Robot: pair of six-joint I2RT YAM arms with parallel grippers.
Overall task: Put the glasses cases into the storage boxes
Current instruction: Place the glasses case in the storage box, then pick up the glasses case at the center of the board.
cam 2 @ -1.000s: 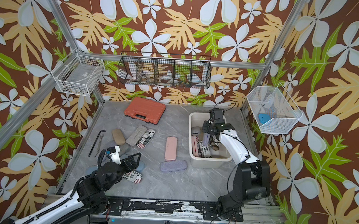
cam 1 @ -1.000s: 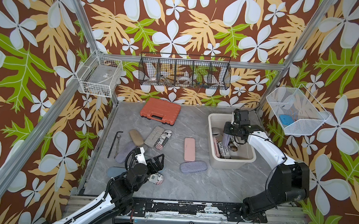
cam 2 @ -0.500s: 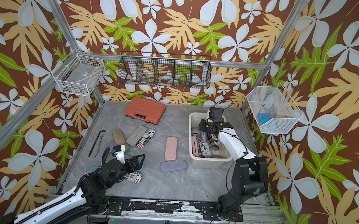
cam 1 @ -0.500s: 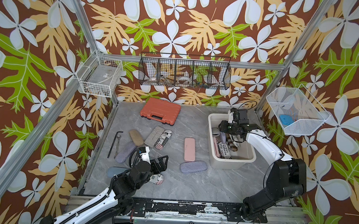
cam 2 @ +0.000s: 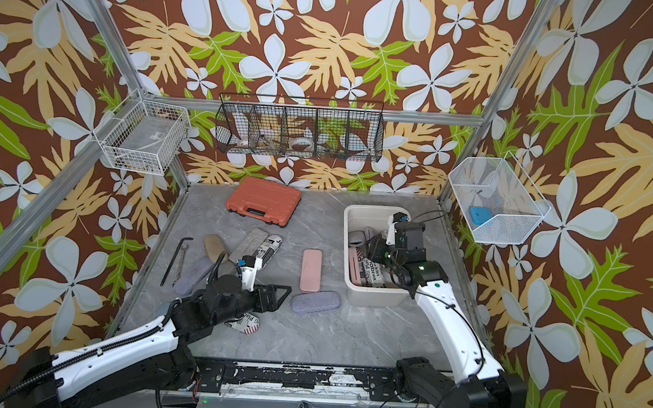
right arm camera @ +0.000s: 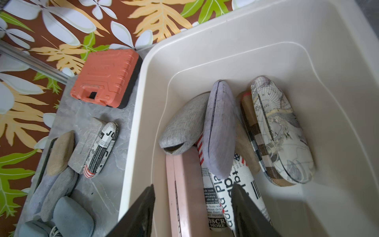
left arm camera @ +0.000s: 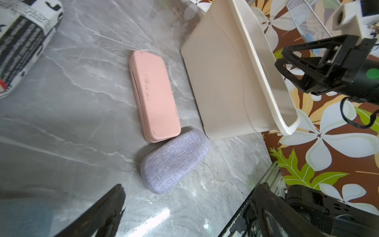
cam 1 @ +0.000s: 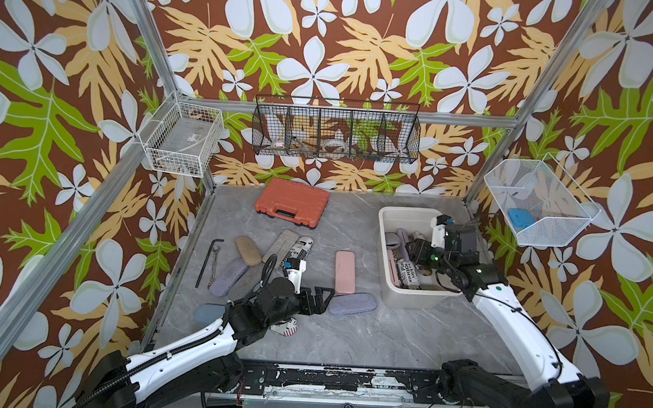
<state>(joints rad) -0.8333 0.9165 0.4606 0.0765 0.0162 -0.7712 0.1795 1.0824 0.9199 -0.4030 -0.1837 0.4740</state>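
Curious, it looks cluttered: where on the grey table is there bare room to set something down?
Bare: the front strip between the lavender case and the front rail; between the orange toolcase and the pink case. Crowded: the case cluster beside the hex key.

- The table top (left arm camera: 61,127) is grey, marbled like stone, smooth and glossy, with bright reflections.
- The tub (left arm camera: 225,86) is cream plastic, smooth with a soft sheen.
- The pink case (left arm camera: 153,98) looks like smooth matt plastic, lightly scuffed.
- The lavender case (left arm camera: 174,162) is woven cloth, matt and finely grained.
- In the tub, the grey case (right arm camera: 184,127) is finely woven cloth.
- The newspaper-print case (right arm camera: 220,195) and map-print case (right arm camera: 281,131) have smooth printed skins.
- The plaid case (right arm camera: 252,131) looks cloth-covered.
- The orange toolcase (right arm camera: 106,76) is ribbed matt plastic.
- The black basket (cam 1: 333,155) is thin metal wire.
- The frame post (cam 1: 147,30) is dull silver metal.
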